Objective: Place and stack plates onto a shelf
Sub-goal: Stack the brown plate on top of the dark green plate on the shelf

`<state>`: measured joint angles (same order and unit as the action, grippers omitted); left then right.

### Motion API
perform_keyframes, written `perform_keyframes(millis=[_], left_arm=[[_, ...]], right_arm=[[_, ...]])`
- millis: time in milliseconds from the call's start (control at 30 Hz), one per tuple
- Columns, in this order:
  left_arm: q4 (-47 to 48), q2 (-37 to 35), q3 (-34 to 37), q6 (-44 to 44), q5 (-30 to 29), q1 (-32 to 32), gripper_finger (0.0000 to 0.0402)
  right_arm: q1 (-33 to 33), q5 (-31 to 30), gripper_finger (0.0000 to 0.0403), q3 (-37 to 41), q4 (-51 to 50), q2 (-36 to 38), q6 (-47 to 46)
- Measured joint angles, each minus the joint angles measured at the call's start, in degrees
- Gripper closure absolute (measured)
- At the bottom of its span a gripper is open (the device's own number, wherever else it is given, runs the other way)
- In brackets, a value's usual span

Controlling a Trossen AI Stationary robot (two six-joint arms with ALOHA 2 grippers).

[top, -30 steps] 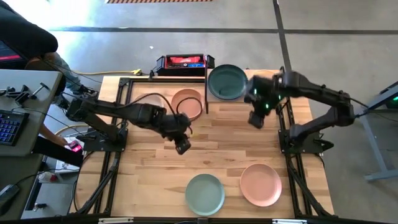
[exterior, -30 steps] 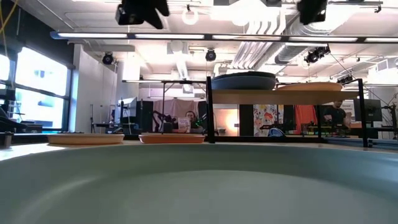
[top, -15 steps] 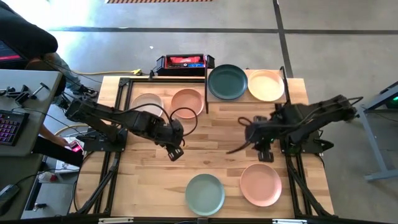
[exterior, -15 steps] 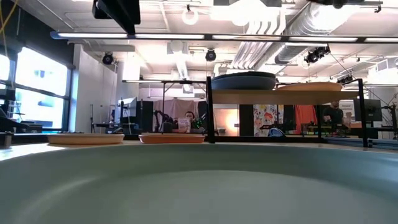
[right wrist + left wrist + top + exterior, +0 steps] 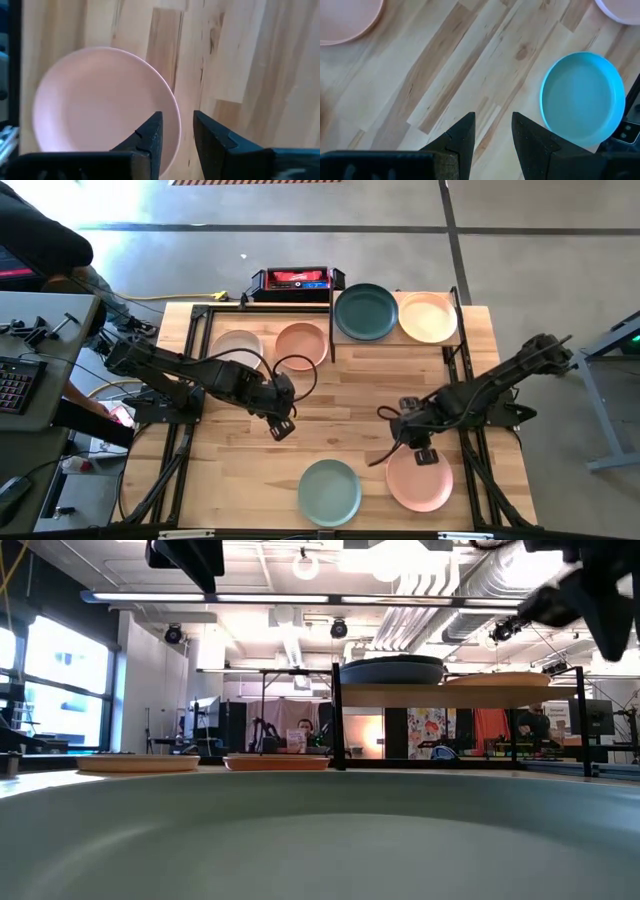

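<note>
R gripper [image 5: 424, 455] fingers open over pink plate [image 5: 420, 477].

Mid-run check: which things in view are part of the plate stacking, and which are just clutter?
Job:
shelf
dark green plate
cream plate
salmon plate
pale pink plate
sage green plate
pink plate
right gripper
left gripper

Clutter:
red-and-black case
keyboard

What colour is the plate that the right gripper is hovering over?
Pale pink, best seen in the right wrist view, with the right gripper open above its rim.
</note>
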<state>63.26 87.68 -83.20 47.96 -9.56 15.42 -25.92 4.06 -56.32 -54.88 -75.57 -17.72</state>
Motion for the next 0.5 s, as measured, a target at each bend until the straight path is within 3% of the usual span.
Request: perform_keyframes(millis=[500], left_arm=[[-0.11, 0.0, 0.0, 0.07, -0.04, -0.02, 0.0286]], right_arm=[[-0.02, 2.18, 0.032, 15.81, 16.51, 0.0, -0.83]])
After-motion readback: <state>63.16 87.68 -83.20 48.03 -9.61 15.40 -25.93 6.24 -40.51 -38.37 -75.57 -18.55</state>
